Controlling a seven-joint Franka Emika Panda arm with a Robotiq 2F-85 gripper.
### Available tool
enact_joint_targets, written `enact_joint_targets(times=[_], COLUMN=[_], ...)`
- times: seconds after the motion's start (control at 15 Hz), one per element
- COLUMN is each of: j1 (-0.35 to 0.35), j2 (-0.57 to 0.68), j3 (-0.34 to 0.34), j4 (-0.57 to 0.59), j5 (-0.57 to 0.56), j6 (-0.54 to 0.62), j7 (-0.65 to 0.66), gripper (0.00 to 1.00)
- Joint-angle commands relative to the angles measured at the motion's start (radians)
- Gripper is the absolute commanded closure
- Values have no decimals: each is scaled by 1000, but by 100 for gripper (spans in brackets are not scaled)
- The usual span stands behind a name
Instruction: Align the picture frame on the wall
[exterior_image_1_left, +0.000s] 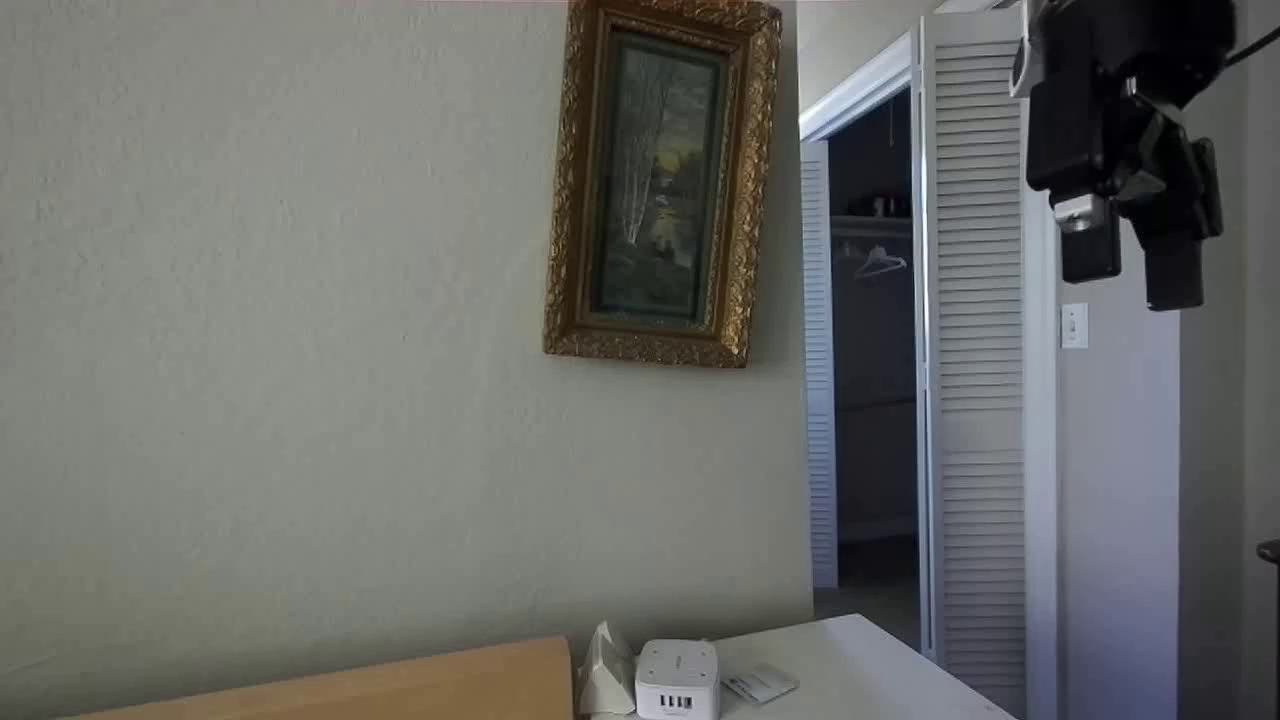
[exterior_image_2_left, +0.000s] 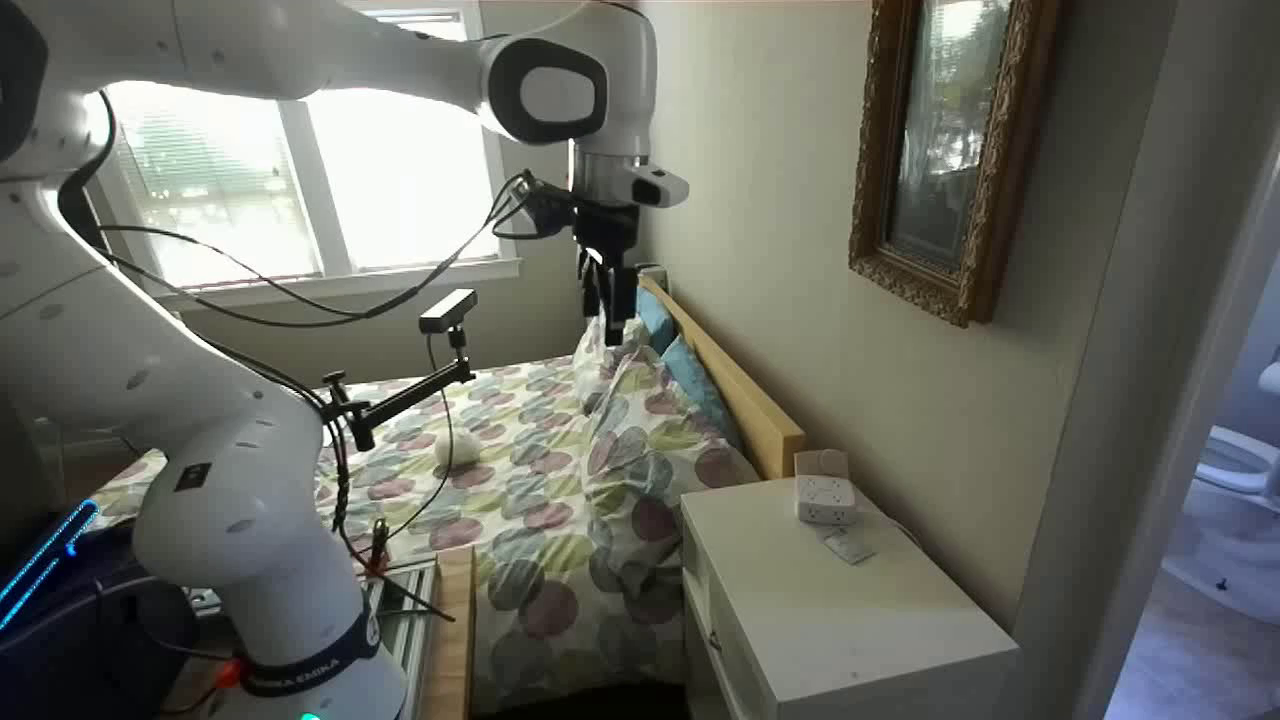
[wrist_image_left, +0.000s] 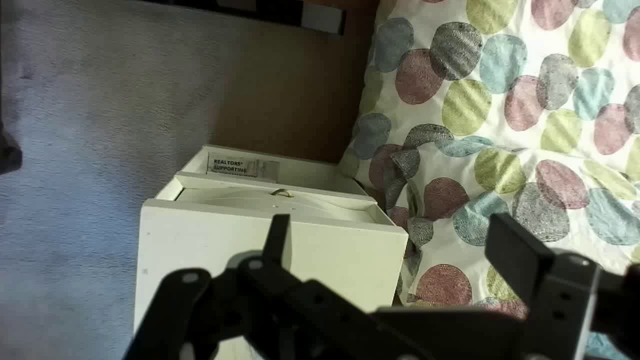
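Note:
The picture frame (exterior_image_1_left: 660, 180) is tall, gold-brown and carved, around a dark painting. It hangs on the pale wall (exterior_image_1_left: 300, 330), tilted, with its top leaning right and its bottom right corner lowest. Its top edge is cut off in an exterior view (exterior_image_2_left: 945, 150), where the wall (exterior_image_2_left: 760, 200) also shows. My gripper (exterior_image_1_left: 1132, 262) points down, apart from the frame, and also shows in an exterior view (exterior_image_2_left: 603, 318). In the wrist view the gripper (wrist_image_left: 390, 225) has its fingers wide apart with nothing between them. The frame is out of the wrist view.
A white dresser (exterior_image_2_left: 880, 610) stands below the frame, bearing a white power strip (exterior_image_2_left: 826, 500) and a small packet (exterior_image_2_left: 848, 545). A bed (exterior_image_2_left: 540, 500) with a wooden headboard (exterior_image_2_left: 740, 385) stands beside it. A white louvered door (exterior_image_1_left: 980, 350) stands past the wall's edge. A camera on a stand (exterior_image_2_left: 448, 312) is near the arm.

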Motion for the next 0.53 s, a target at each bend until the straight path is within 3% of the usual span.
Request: enact_joint_targets(times=[0.0,0.33,0.47], j1=[-11,-11,-2], j2=[0,0,59], j3=[9,9,17], j4=[3,3,33], j5=[3,3,4], j6=[-4,-4,26], j7=[-4,-4,-20], gripper=[0,0,0])
